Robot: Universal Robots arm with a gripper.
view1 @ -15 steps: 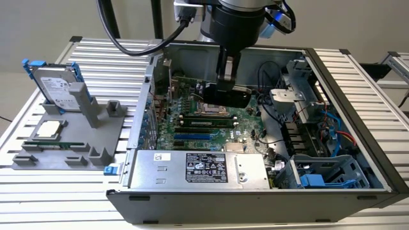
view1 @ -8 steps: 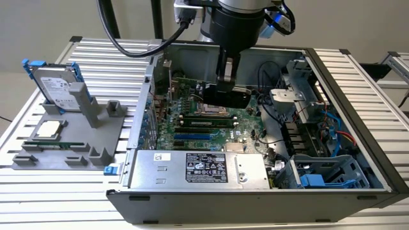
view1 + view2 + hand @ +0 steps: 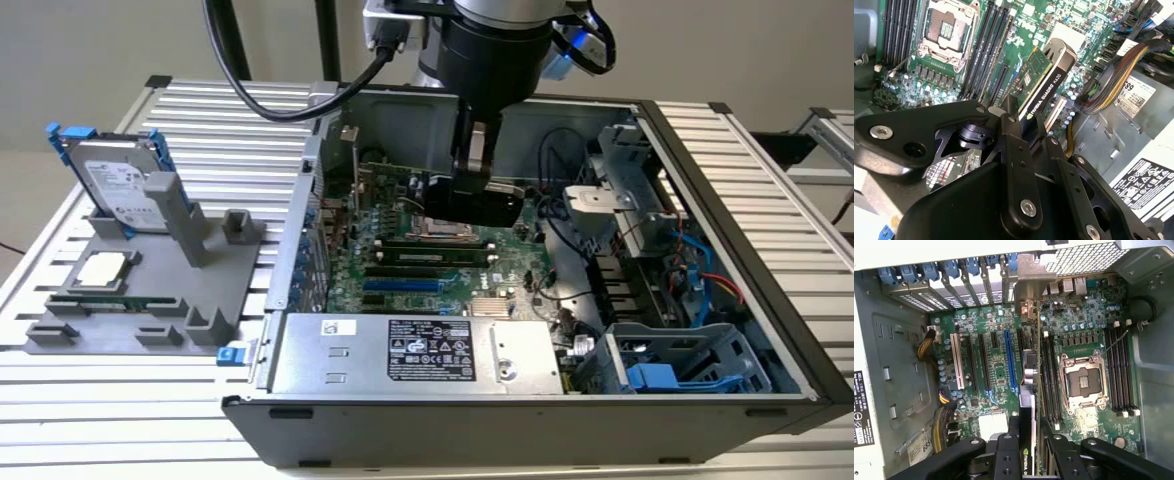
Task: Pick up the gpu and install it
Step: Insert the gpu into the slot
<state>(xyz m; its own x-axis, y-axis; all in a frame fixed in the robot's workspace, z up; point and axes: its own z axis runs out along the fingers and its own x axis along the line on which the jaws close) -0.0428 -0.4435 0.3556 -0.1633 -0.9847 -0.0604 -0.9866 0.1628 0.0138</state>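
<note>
We see the graphics card (image 3: 467, 203) held on edge above the motherboard (image 3: 414, 262) inside the open case (image 3: 727, 190), at about twelve o'clock from the power supply (image 3: 400, 350) in the exterior view. Its long axis runs roughly nine to three o'clock there, with the metal bracket (image 3: 1030, 277) toward the slot covers (image 3: 315, 230) at nine. The gripper (image 3: 1029, 439) is clamped on it, one finger pressed against each face.

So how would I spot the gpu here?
Look into the open computer case, over its green motherboard. There the black gripper holds the gpu, a thin card on edge. Unlike the silver hard drive outside the case, it has a green board on one face and a black cooler on the other.
</note>
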